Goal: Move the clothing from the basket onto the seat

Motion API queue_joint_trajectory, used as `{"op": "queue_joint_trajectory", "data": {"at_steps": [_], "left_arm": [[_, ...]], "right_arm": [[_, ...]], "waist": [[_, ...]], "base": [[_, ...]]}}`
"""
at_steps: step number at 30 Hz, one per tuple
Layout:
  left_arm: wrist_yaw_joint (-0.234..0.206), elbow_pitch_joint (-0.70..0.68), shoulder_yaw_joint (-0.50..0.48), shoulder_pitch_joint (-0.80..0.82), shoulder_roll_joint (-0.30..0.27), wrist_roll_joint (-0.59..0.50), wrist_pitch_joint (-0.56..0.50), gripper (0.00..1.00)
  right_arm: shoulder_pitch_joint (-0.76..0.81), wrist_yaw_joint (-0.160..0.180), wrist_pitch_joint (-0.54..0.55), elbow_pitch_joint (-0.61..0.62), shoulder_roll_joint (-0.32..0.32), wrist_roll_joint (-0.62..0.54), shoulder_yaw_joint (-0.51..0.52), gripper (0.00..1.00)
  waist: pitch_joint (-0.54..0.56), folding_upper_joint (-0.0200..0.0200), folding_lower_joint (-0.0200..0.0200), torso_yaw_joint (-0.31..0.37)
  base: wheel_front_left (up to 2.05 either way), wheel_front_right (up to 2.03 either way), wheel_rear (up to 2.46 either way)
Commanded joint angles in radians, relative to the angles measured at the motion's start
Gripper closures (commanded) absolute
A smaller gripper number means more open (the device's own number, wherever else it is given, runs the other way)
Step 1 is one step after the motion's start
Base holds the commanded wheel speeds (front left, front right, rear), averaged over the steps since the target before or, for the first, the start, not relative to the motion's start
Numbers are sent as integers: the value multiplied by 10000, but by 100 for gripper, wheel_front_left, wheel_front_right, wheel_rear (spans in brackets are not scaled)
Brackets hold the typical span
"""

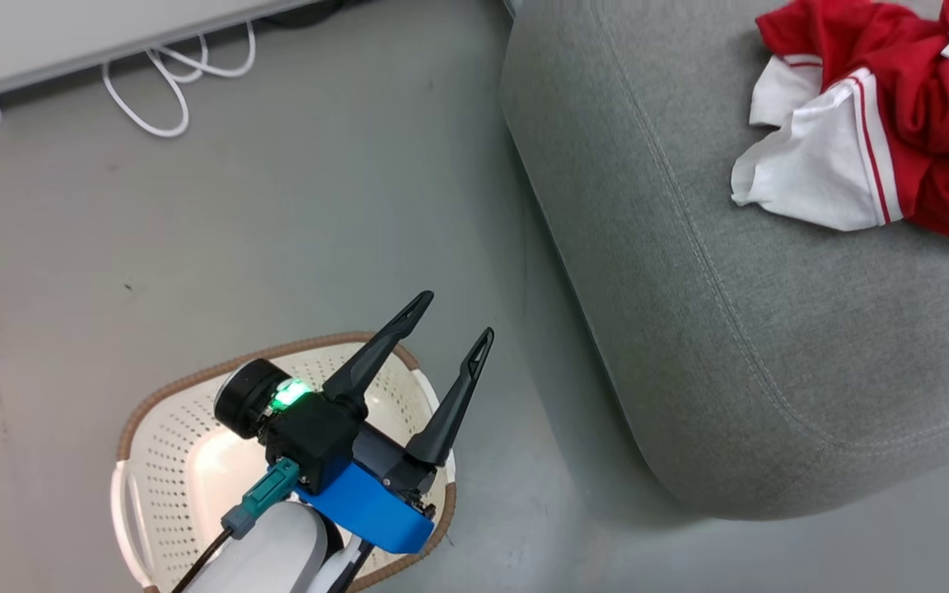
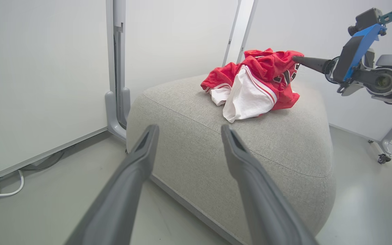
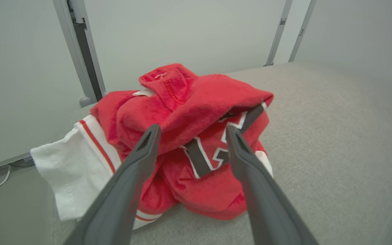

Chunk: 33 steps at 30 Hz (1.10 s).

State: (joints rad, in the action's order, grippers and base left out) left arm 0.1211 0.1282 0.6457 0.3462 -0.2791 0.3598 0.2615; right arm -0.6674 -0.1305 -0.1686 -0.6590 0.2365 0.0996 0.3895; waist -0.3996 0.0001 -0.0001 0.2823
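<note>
- Left gripper [image 1: 455,315] hangs over the basket [image 1: 160,473] — fingers apart, holding nothing.
- Right gripper [image 3: 193,128], fingers also apart, tips at the clothing [image 3: 196,102] heaped on the seat [image 3: 318,136].

The left arm's jaws are two long dark fingers [image 1: 376,347], tapering to thin tips with a slot cut through each. They grow from a black boxy housing [image 1: 314,436] with a glowing green light [image 1: 292,394] and a black round drum [image 1: 242,401] at its side. Below sits a bright blue bracket [image 1: 363,509]. A teal plug [image 1: 267,492] with a dark cable [image 1: 203,560] enters the housing; the forearm [image 1: 277,556] is smooth and white. The right arm [image 2: 391,80] has the same blue and teal parts.
</note>
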Motion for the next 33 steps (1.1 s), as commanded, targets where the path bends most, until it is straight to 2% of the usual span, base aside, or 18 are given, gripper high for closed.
{"op": "queue_joint_trajectory", "data": {"at_steps": [1,8,17,25,33], "left_arm": [[48,40,-155,-159,76,59,47,0],[89,329,-754,-898,555,118,47,0],[84,664,-1766,-1832,1127,40,48,0],[91,799,-2450,-2460,1284,-17,47,0],[92,870,-3144,-2757,1411,-109,49,0]], "right_arm": [[338,-5,20,180,-49,46,-78,0],[1781,-5,139,1416,-388,432,-532,0],[3984,-5,638,3908,-971,703,-866,0],[5569,-5,1262,5787,-1421,611,-1047,0],[6610,-5,1448,6746,-1743,299,-1195,0]], "waist": [[450,-1,1,-182],[1407,-1,1,-466],[2487,-1,1,-999],[3056,-1,1,-1470],[3345,-1,1,-2076]], "base": [[0,0,0],[0,0,0],[0,0,0],[0,0,0],[0,0,0]]}}
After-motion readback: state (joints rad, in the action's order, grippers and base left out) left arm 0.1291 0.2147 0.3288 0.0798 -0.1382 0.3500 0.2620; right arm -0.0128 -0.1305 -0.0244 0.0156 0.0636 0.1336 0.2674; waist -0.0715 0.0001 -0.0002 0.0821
